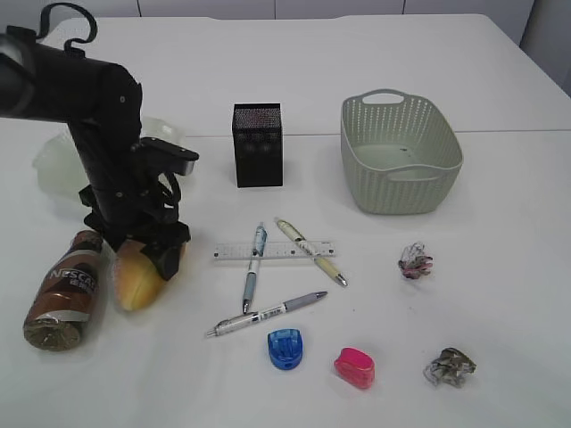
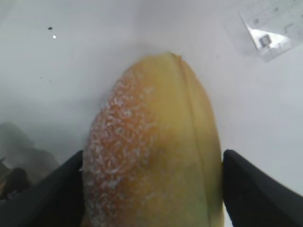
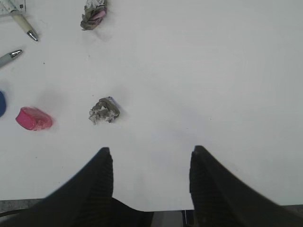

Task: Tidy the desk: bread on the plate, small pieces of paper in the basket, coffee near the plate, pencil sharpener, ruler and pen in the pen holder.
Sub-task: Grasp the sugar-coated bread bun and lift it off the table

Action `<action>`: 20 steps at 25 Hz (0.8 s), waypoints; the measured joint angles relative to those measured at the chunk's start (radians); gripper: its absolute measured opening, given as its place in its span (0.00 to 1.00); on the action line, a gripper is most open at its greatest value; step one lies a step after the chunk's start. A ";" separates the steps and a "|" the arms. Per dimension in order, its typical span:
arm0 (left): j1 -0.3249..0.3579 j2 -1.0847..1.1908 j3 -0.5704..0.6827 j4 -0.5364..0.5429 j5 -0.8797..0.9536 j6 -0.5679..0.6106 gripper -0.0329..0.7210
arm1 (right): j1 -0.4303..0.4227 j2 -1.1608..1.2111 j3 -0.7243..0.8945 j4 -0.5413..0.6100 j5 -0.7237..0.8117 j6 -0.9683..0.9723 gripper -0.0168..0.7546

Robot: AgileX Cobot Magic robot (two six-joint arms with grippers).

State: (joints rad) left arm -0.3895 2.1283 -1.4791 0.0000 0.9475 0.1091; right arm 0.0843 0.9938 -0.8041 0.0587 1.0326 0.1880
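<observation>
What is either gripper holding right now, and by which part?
The left gripper straddles the bread across its width, a finger on each side; a firm hold cannot be told. The right gripper holds nothing.

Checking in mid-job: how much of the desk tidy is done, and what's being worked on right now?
Nothing looks finished: the basket shows nothing inside and the plate has no bread on it. In hand: the left gripper straddles the bread, its jaws at the bun's sides. Left: two paper balls, the lying coffee, ruler, pens, sharpeners. The right gripper is open over bare desk.
</observation>
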 joint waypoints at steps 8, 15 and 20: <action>0.000 0.022 0.000 -0.005 0.005 0.000 0.80 | 0.000 0.000 0.000 0.000 -0.002 0.000 0.52; 0.000 0.022 0.000 -0.007 0.020 0.000 0.43 | 0.000 0.000 0.000 0.000 -0.002 0.000 0.52; 0.000 0.022 -0.004 -0.016 0.065 0.000 0.33 | 0.000 0.000 0.000 0.000 -0.002 0.000 0.52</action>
State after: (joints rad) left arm -0.3895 2.1503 -1.4832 -0.0158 1.0130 0.1091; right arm 0.0843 0.9938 -0.8041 0.0587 1.0306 0.1880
